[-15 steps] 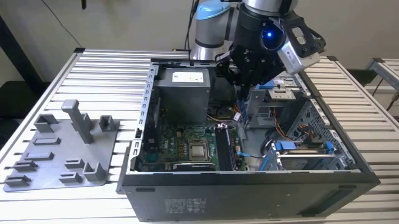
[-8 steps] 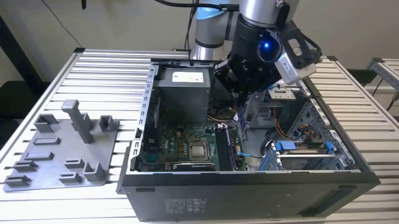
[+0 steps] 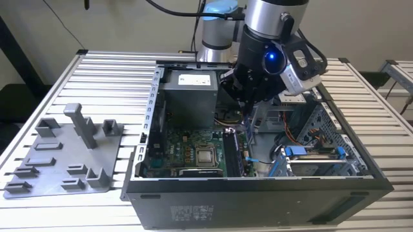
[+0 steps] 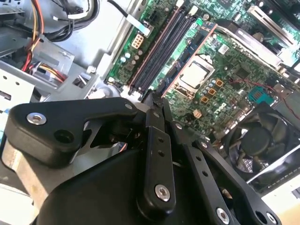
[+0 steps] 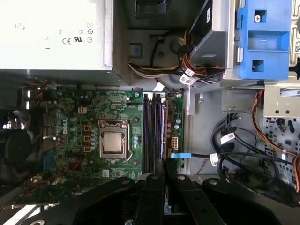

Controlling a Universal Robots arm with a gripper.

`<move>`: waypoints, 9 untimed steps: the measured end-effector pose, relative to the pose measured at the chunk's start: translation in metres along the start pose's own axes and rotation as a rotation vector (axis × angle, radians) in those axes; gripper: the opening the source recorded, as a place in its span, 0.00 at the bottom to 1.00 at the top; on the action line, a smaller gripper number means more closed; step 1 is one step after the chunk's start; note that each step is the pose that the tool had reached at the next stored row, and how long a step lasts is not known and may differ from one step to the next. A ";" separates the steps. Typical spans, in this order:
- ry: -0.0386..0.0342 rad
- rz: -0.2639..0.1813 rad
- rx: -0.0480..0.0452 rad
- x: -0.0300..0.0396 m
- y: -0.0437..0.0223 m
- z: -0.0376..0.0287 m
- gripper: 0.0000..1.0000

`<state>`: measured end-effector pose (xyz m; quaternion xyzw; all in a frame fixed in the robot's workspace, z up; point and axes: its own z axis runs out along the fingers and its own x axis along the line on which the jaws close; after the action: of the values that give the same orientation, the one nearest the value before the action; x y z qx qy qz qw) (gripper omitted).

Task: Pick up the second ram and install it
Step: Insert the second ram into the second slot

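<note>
The gripper [image 3: 248,99] hangs inside the open computer case [image 3: 258,198], pointing down at the motherboard [image 5: 75,122]. In both wrist views its black fingers [image 5: 152,187] are drawn almost together, with only a narrow slit between them. In the first wrist view a thin dark strip sits in that slit. It looks like the second ram [image 5: 159,165] seen edge-on and pinched between the fingers, though the board's faces are hidden.

Straight ahead of the fingertips run the long, dark memory slots [image 5: 154,131], lined up with the strip. Just beside the slots, on the far side from the case's cable bay, lies the square silver processor [image 5: 114,143] in its socket. Farther out on that side is a round black fan [image 4: 258,140].

On the other side of the gripper, past a grey metal wall, are loose black cables [image 5: 234,154] and a blue drive bracket [image 5: 262,42]. The grey power supply [image 3: 193,79] stands beyond the far end of the slots.

Well apart from the gripper, outside the case at the exterior view's left, the grey fixture tray [image 3: 65,159] lies on the slatted table [image 3: 116,72] with its posts upright.
</note>
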<state>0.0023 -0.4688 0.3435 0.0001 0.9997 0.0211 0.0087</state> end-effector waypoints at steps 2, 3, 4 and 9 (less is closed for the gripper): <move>0.0006 -0.014 -0.0003 0.0006 -0.0001 0.0031 0.13; 0.0007 -0.018 -0.0005 0.0015 -0.0002 0.0050 0.13; 0.0007 -0.019 -0.0004 0.0022 -0.0003 0.0067 0.13; 0.0008 -0.019 -0.0004 0.0044 -0.0007 0.0158 0.13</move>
<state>-0.0019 -0.4688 0.3276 -0.0096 0.9997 0.0212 0.0085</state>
